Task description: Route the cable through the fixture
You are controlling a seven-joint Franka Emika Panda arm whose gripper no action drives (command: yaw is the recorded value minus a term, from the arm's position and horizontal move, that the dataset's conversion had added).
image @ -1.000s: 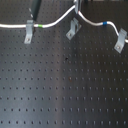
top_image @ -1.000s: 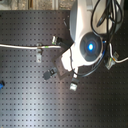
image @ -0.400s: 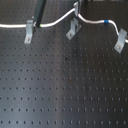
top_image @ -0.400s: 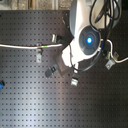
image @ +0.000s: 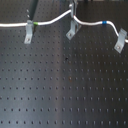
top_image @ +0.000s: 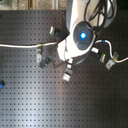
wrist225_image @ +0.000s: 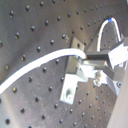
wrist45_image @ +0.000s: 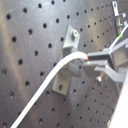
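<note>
The white cable [image: 52, 20] runs from the first exterior view's left, with its green band [image: 35, 23] at the left clip [image: 28, 33]. It rises to my gripper [image: 73, 10], which is shut on it. Past the gripper it drops through a blue band [image: 104, 23] to the right clip [image: 120, 40]. The fixture [image: 71, 31], the leaning middle clip, stands just below the held stretch of cable. Both wrist views show the cable [wrist45_image: 50, 82] passing between my fingers [wrist225_image: 97, 59], close over the fixture [wrist45_image: 67, 50]. In the second exterior view the arm [top_image: 82, 35] hides the grip.
All of this sits on a black perforated board [image: 65, 85]. The three clips stand in a row near its far edge in the first exterior view. A small blue object [top_image: 2, 84] lies at the second exterior view's left edge.
In the second exterior view the arm has shifted left and slightly up, carrying the cable with it. In the first exterior view the cable's shape looks almost unchanged.
</note>
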